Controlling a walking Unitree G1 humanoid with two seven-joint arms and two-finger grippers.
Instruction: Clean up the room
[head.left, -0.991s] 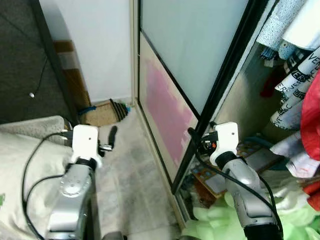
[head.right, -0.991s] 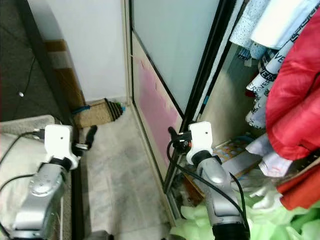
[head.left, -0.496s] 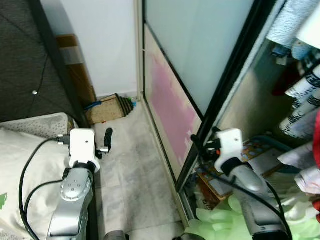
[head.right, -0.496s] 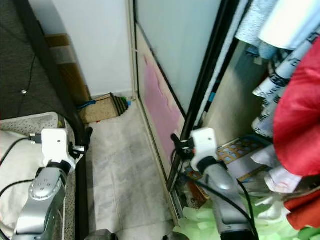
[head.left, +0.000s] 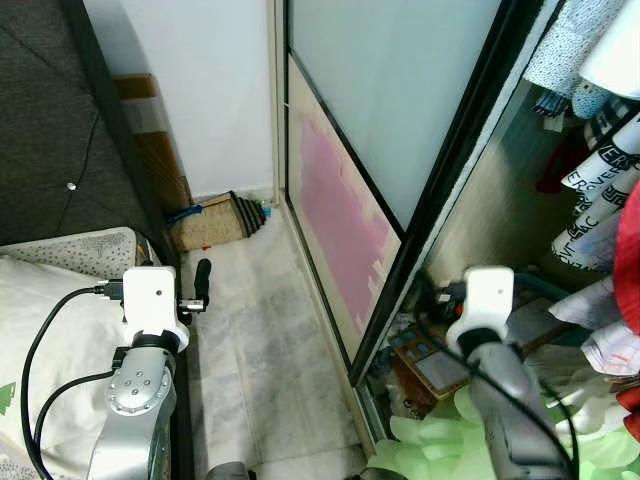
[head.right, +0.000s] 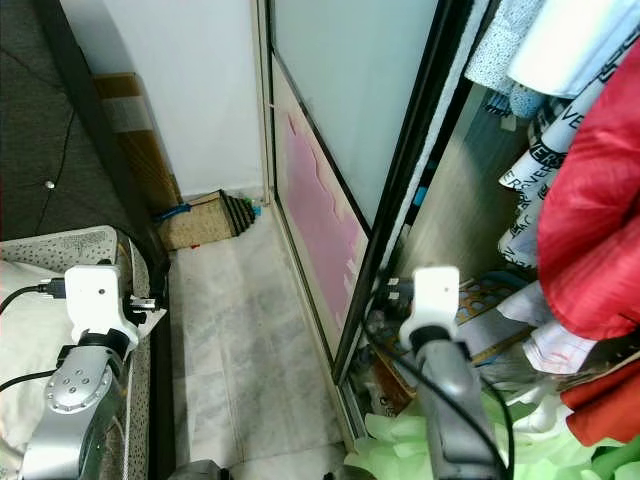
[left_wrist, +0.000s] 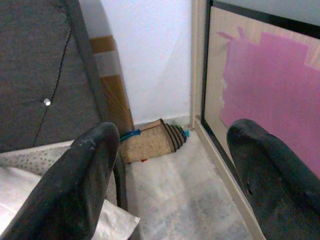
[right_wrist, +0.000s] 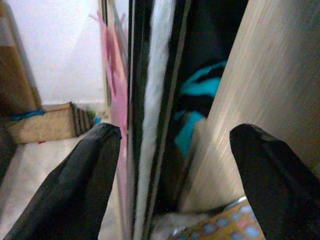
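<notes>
The right gripper (right_wrist: 172, 165), fingers spread and empty, is held in the air near the sliding door's black edge (right_wrist: 145, 100), while the left gripper (left_wrist: 172, 165) hangs unclenched.

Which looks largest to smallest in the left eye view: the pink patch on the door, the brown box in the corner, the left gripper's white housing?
1. pink patch
2. brown box and white housing look alike; the housing sits nearer the camera, so unranked.
</notes>
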